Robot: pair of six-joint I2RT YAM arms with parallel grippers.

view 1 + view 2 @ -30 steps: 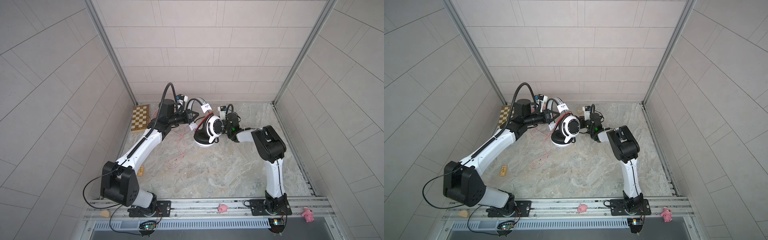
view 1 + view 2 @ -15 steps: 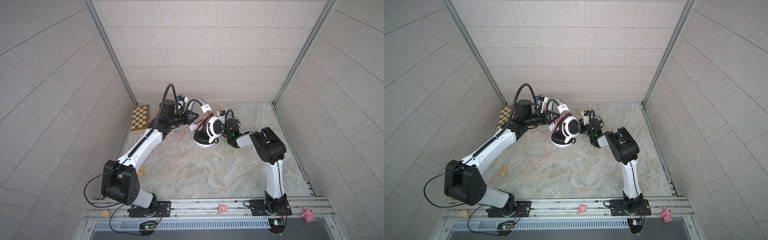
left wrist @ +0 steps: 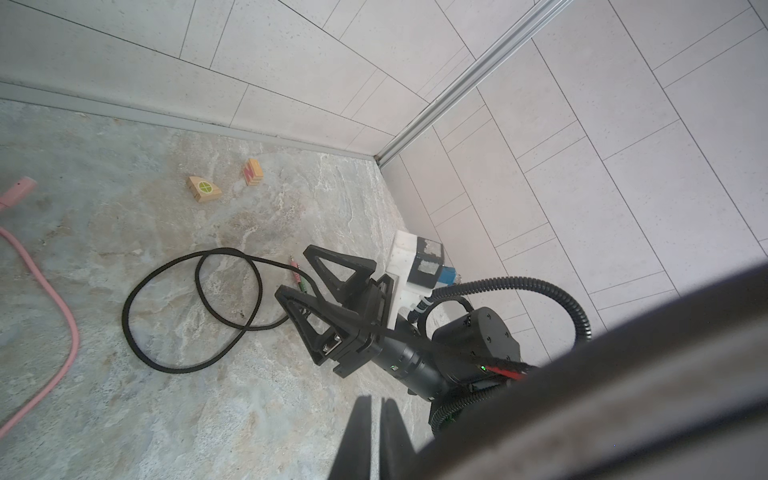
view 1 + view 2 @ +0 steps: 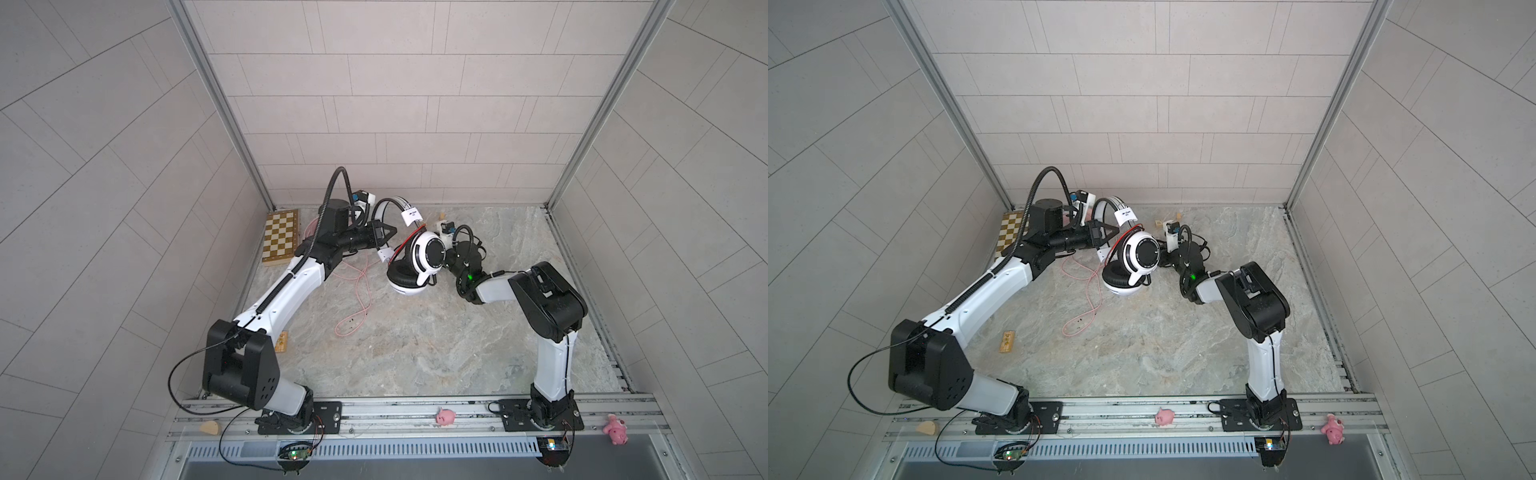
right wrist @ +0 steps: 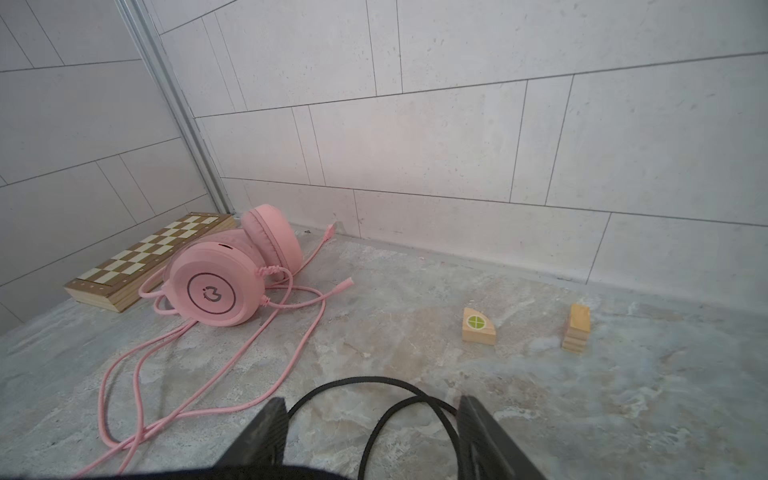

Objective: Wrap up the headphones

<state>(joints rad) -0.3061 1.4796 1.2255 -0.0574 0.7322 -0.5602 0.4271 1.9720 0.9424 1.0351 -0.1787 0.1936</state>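
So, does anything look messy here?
Yes. The all-pink over-ear headphones lie beside the wooden chessboard, their pink cable sprawled in loose loops over the floor. A black cable also lies loose in loops. Neither is wrapped yet.

Chessboard (image 4: 281, 237) flat in far-left desk (image 4: 415, 340) corner. Quarter-round block (image 5: 478, 327), rectangular block (image 5: 576, 328) near back wall, apart. Pink pig (image 4: 445, 416), second pig (image 4: 616, 428) on front rail (image 4: 374, 417).

The right gripper (image 3: 296, 271) fingers (image 5: 264, 430) spread slightly wider — the arm eased back a little.
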